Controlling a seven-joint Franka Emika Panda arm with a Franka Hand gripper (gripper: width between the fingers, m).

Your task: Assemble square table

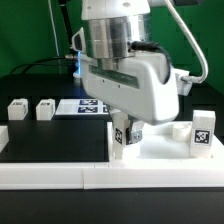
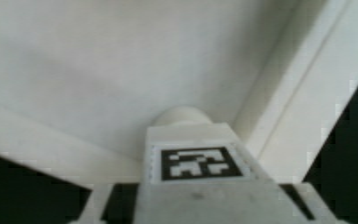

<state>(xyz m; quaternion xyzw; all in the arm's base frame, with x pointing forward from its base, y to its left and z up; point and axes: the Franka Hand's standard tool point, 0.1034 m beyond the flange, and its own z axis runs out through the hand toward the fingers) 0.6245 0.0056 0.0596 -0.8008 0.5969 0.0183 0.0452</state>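
Note:
My gripper (image 1: 126,133) is shut on a small white leg (image 1: 119,140) with a black-white tag, held upright in the near left corner of the white square slab (image 1: 160,152). In the wrist view the tagged leg (image 2: 201,158) fills the gap between my fingers (image 2: 110,205), its lower end set in the slab (image 2: 105,70) near a corner. Another tagged leg (image 1: 203,132) stands on the slab at the exterior view's right. Two more legs (image 1: 18,110) (image 1: 45,108) stand on the black table at the left.
The long white bar fence (image 1: 90,176) runs along the front of the table. The marker board (image 1: 82,105) lies behind the arm. A small white round piece (image 1: 180,128) sits beside the right-hand leg. Cables hang behind the arm.

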